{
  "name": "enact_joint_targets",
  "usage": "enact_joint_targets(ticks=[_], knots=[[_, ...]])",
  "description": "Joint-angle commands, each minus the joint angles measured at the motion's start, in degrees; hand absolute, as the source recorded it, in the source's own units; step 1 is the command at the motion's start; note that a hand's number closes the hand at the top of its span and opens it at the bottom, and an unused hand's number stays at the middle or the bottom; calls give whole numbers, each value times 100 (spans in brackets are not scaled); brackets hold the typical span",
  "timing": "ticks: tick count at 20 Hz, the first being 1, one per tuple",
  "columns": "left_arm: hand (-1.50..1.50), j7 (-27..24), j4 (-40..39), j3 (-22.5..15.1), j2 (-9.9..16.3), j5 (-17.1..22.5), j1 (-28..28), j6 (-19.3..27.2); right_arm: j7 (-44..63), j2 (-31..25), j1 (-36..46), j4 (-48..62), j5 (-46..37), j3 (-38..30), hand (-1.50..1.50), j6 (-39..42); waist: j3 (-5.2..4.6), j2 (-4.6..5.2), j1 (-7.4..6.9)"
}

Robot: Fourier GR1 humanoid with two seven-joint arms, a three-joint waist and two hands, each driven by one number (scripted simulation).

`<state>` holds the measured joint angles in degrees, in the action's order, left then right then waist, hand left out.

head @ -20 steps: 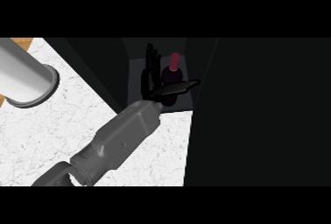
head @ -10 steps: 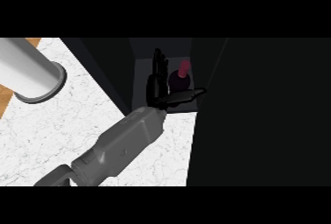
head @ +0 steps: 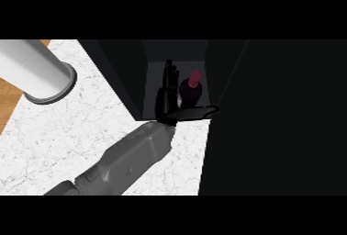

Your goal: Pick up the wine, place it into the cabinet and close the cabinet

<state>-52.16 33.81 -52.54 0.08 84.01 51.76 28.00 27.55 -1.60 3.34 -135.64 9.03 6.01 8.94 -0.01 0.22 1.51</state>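
Note:
The wine bottle (head: 192, 88), dark with a pink-red top, stands inside the dark cabinet (head: 157, 51) opening. My left hand (head: 165, 98) is just to its left. The fingers point straight into the cabinet alongside the bottle, and the thumb sticks out to the right across the bottle's base. The hand is open and not curled round the bottle. I cannot tell whether it still touches the glass. My right hand does not show.
A large black panel (head: 278, 119), seemingly the cabinet's door or side, fills the right half. A big grey cylinder (head: 37, 69) stands at the left on the white marble counter (head: 75, 133). Wooden floor (head: 8, 98) shows past the counter's left edge.
The hand was already open beside the bottle a second ago. Its fingers were straight then too and still stand beside the bottle. The view has shifted so the cabinet sits more to the middle.

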Motion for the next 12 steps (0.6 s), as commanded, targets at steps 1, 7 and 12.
enact_joint_targets(ticks=[1,7,12], knots=[[-150,-75,432,183,53,-438,-261,121,169,75,250,38,-93,-58,-150,-242,0,-34,-157],[-150,-171,1621,73,244,-1064,-1140,525,333,-87,-3,-268,37,-171,-150,-143,3,-48,-172],[-150,336,2546,125,912,-1568,-1543,340,348,-91,175,-148,7,-110,-150,-137,2,-43,-179]])
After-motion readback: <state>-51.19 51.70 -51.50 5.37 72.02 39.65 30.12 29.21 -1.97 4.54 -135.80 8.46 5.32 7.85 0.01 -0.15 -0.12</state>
